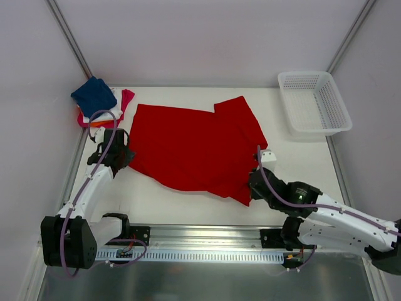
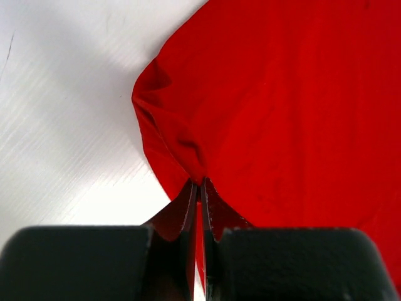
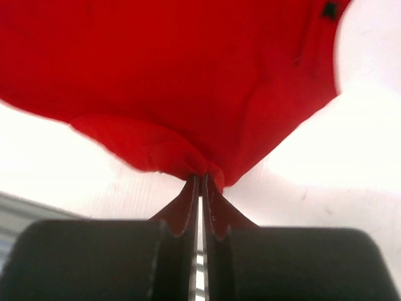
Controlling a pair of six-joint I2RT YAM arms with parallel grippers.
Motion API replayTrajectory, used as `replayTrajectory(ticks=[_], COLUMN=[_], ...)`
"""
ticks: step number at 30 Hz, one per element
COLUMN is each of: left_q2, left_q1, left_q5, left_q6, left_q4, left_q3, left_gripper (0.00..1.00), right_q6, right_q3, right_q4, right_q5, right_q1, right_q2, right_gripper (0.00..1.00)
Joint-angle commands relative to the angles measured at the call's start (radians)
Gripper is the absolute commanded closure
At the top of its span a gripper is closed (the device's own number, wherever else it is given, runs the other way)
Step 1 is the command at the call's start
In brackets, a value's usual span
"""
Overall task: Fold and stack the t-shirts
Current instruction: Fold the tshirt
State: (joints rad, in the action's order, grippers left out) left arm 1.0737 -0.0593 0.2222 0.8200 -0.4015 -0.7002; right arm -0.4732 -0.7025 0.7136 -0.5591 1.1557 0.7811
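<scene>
So, starting nearest us: the right gripper [image 1: 252, 185] sits at about 5 o'clock on the table [image 1: 188, 207], its fingers pinched tight on the near right corner of the red t-shirt [image 1: 194, 144]. In the right wrist view we see the jaws closed together with a bunched fold of red cloth [image 3: 156, 63] caught at their tips. A bit farther back, at roughly 9 o'clock, the left gripper [image 1: 125, 155] is clamped the same way on the shirt's left edge, and the left wrist view shows a puckered bit of hem squeezed between the closed fingers. The shirt itself lies spread across the middle of the table, somewhat rumpled, with one sleeve pointing toward 1 o'clock. Farther still, at 10 o'clock, we've got the small folded stack: a navy tee [image 1: 94, 94] on top, with white [image 1: 116, 99], magenta [image 1: 127, 97] and orange [image 1: 95, 123] peeking out underneath. Way back at 2 o'clock sits the white mesh basket [image 1: 313, 100], well apart from the shirt.
</scene>
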Motion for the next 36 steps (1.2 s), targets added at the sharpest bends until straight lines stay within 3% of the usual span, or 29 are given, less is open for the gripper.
replayTrajectory(ticks=[1,13,28,36], left_q2=[-0.004,0.046,0.213,0.317], left_q1=[0.001,0.038,0.074,0.078], left_q5=[0.040,0.049,0.059,0.052], left_q6=[-0.028,-0.019,-0.036,-0.051], left_q4=[0.004,0.010,0.084,0.110], left_q3=[-0.058,-0.087,-0.199,-0.289], left_gripper=[1.00,1.00,1.00,1.00], right_q6=[0.128,0.323,0.464,0.515], right_q3=[-0.077,-0.172,-0.222,-0.244], right_q4=[0.023,-0.042,-0.172,-0.232], right_q5=[0.010,0.131,0.284,0.318], right_q1=[-0.095,-0.398,-0.658,-0.734], right_q2=[-0.029,0.059,0.204,0.290], right_gripper=[1.00,1.00,1.00,1.00])
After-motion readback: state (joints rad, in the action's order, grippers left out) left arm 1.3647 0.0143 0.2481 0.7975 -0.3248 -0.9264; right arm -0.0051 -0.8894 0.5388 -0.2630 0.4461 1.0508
